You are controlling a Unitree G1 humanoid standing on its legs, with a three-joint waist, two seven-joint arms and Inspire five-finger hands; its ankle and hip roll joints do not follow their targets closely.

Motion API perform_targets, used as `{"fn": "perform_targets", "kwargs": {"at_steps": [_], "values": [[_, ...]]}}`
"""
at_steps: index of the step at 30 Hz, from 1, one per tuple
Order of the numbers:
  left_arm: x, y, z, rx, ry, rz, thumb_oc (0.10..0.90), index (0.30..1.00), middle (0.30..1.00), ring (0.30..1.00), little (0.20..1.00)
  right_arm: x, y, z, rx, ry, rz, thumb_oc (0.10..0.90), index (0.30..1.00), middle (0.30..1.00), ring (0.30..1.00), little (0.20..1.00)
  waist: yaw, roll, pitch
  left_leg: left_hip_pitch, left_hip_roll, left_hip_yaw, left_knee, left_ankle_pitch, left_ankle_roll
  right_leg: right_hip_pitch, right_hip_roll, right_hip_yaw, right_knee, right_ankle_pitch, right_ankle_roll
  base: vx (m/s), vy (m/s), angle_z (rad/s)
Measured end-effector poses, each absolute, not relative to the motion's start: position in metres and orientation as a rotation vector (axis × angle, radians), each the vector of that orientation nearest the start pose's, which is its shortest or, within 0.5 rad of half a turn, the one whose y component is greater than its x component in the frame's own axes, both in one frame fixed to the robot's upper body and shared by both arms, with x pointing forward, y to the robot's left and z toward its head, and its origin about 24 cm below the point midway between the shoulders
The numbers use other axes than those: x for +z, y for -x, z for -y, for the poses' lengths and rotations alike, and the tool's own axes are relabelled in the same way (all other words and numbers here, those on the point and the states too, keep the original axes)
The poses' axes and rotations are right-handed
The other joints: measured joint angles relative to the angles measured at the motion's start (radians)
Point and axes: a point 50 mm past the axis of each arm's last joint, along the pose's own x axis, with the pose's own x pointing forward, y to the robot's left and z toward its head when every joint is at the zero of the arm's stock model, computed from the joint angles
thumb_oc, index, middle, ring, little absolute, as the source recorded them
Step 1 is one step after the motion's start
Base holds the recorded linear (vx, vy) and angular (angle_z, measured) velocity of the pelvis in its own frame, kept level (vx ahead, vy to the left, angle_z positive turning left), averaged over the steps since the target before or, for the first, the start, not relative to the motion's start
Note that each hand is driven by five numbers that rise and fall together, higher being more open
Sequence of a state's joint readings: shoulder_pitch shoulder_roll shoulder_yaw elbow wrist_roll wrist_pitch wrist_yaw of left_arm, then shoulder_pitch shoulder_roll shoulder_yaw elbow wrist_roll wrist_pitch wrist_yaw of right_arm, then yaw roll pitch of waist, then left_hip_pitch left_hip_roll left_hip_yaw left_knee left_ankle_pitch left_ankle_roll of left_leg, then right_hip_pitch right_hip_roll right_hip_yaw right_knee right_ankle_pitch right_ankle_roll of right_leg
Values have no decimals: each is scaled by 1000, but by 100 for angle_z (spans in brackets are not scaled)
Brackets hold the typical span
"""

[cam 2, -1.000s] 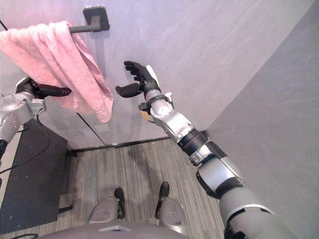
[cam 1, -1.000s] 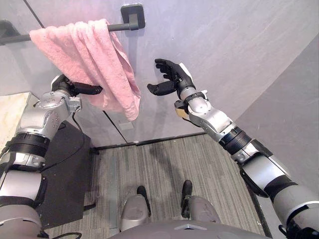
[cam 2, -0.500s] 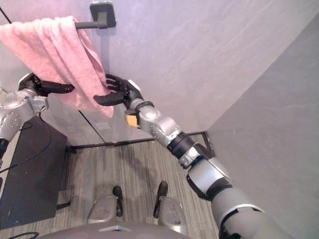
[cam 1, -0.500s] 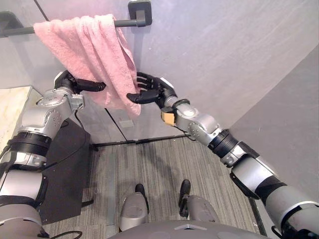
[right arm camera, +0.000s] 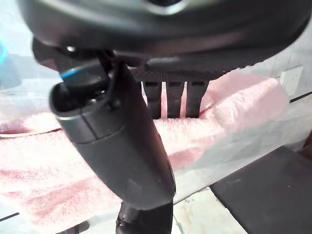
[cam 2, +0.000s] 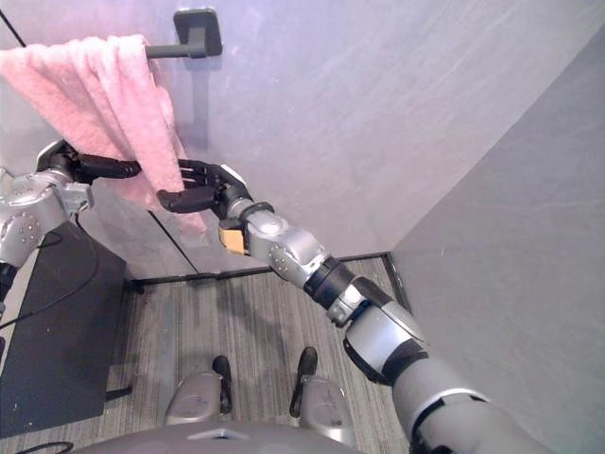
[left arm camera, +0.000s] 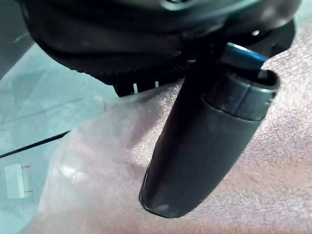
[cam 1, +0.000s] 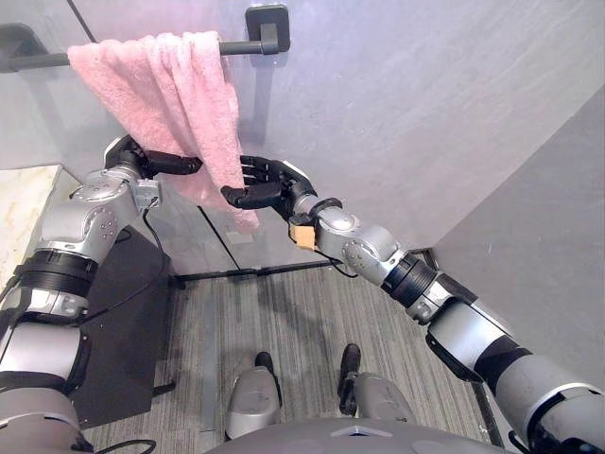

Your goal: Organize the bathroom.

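- The fluffy pink terry towel (cam 1: 165,99) is draped over a dark metal wall-mounted towel bar (cam 1: 241,43). It hangs bunched and crooked, with one long corner trailing lower toward the robot's right.
- The left hand (cam 1: 156,163) is on the towel's lower left edge. Its thumb lies flat on the pile in the left wrist view, and I'd say it isn't pinching the cloth, though the fingers behind the fabric are hard to make out.
- The right hand (cam 1: 263,182) is at the dangling right corner with its fingers (right arm camera: 168,97) laid straight against the cloth and the thumb spread out in front, so nothing is clamped on that side.
- My read is that the step in hand is squaring up the towel. To do it well, close the left hand on its edge and the right thumb on that hanging corner before pulling, then draw both lower edges apart and level.
- Pull sideways rather than down, or the whole thing may slide off the bar.
- Further out there's a grey wall (cam 1: 425,104), a pale marble worktop (cam 1: 24,203) at the left edge with a dark cabinet (cam 1: 123,322) beside it, and grey striped flooring (cam 1: 312,312) below.
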State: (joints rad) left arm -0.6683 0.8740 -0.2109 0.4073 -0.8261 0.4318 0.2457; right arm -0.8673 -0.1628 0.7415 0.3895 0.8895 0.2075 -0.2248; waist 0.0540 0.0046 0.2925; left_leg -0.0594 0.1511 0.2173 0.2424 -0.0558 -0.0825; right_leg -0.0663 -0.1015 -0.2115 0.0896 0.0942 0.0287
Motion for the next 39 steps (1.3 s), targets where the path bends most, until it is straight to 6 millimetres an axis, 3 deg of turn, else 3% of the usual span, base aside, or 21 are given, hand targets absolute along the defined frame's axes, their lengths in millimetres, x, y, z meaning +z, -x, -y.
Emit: {"fn": "perform_targets", "kwargs": {"at_steps": [22, 23, 24, 26, 39], "values": [[170, -345, -295, 326, -65, -199, 800, 900, 900, 900, 900, 131, -331, -14, 597, -105, -138, 400, 300, 300, 300, 300, -3, 0, 0, 1, 2, 8, 1, -1, 0, -1, 0, 3, -2, 1, -1, 1, -1, 0], [169, -345, -296, 341, -67, -199, 638, 658, 658, 658, 658, 132, -332, -13, 592, -104, -135, 400, 300, 300, 300, 300, -5, 0, 0, 1, 3, 9, 1, -1, 1, -1, 0, 3, -2, 1, -1, 0, 0, 0], [169, -345, -296, 341, -67, -199, 638, 658, 658, 658, 658, 132, -332, -13, 592, -104, -135, 400, 300, 300, 300, 300, -5, 0, 0, 1, 3, 9, 1, -1, 1, -1, 0, 3, -2, 1, -1, 0, 0, 0], [169, -345, -296, 349, -67, -199, 400, 300, 300, 300, 300, 131, -334, -8, 577, -95, -134, 400, 300, 300, 300, 300, -5, 0, -1, 2, 3, 9, 1, -1, 1, -1, 1, 3, -2, 1, -1, 0, 0, 0], [171, -343, -300, 349, -47, -189, 400, 300, 300, 300, 300, 131, -336, -3, 548, -84, -131, 400, 300, 300, 300, 300, -4, 1, 0, 16, 3, 14, 0, -7, 7, 11, 0, 3, -4, 1, -3, 0, 0, 0]]}}
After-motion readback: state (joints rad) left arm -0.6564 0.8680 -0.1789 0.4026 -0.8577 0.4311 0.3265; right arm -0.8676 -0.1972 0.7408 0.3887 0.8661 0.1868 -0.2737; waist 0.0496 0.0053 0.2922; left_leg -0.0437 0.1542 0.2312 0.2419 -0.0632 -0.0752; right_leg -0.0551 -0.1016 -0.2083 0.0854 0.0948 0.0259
